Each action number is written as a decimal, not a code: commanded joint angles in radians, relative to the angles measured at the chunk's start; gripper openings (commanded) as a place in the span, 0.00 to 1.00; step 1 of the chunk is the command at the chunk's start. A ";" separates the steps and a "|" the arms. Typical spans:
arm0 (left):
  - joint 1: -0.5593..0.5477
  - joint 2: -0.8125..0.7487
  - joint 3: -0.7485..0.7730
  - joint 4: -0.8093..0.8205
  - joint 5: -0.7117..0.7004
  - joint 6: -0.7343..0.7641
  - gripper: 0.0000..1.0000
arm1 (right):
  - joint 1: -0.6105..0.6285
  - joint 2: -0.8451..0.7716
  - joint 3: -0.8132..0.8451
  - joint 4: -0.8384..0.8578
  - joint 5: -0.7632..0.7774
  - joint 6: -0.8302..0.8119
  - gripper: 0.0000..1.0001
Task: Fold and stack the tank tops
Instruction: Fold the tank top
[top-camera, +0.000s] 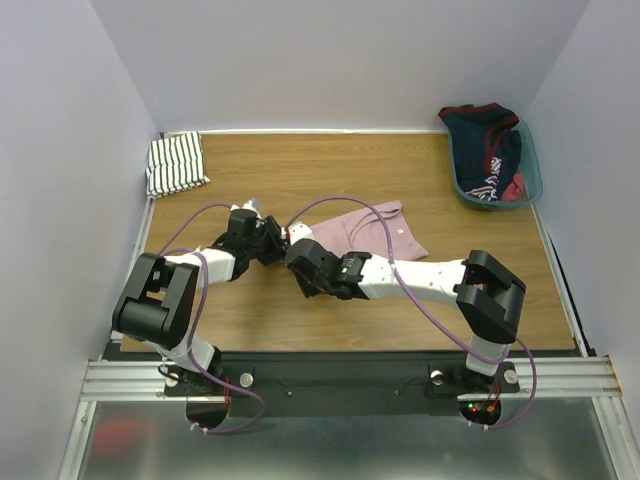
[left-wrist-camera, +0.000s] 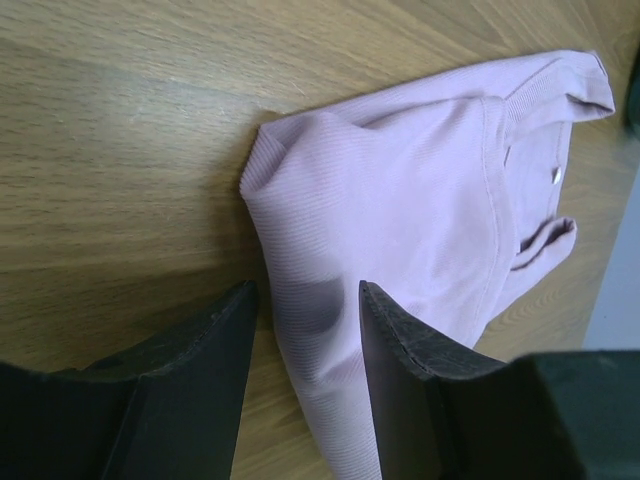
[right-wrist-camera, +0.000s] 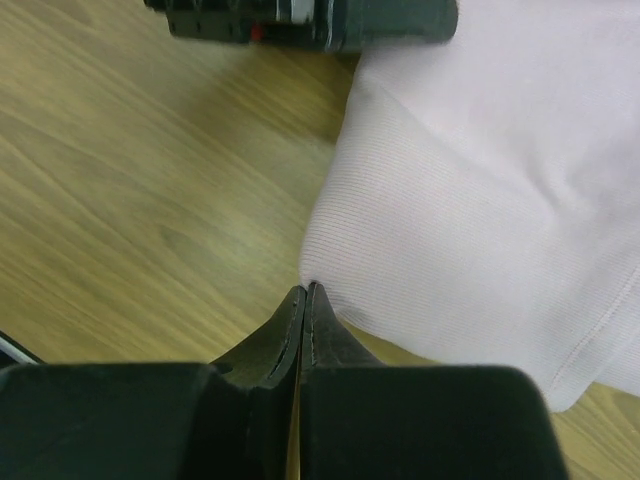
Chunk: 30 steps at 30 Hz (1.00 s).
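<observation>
My left tool (left-wrist-camera: 307, 292) is spread, its two black fingers (left-wrist-camera: 212, 350) standing either side of a strip of the pink top (left-wrist-camera: 420, 200). The cloth runs between them and on under the wrist, and the near edge of the top bunches into a soft ridge just ahead of the tips. I cannot tell whether either finger is touching the cloth.

My right tool (right-wrist-camera: 304, 290) is pressed together with no gap showing along the seam. Its tips sit right at a rounded corner of the same pink top, touching the ribbed edge. Whether any cloth is caught between them I cannot tell. The dark body of my left arm (right-wrist-camera: 310, 15) crosses the top of that view, just beyond the corner.

From above, both tools meet at the left end of the pink top, close beside each other, near the middle of the wooden worktop (top-camera: 250, 310). The top lies flat, stretching away to the right and slightly back, with its strap end pointing toward the far right. A small snap or button shows near the neckline in my left wrist view.

The striped top (top-camera: 176, 163) lies folded in the far left corner of the worktop, well apart from the pink one — the two are not stacked. In the far right corner stands a teal basket (top-camera: 533, 172) holding dark navy and red clothing (top-camera: 487, 150).
</observation>
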 joint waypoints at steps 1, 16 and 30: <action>-0.002 -0.053 -0.015 0.015 -0.078 -0.017 0.55 | 0.005 -0.023 -0.027 0.038 -0.045 0.019 0.00; -0.002 0.009 -0.001 0.029 -0.126 -0.031 0.46 | 0.024 -0.014 -0.022 0.039 -0.053 0.033 0.00; -0.002 0.064 0.008 0.077 -0.124 -0.035 0.08 | 0.038 0.005 -0.018 0.038 -0.053 0.034 0.00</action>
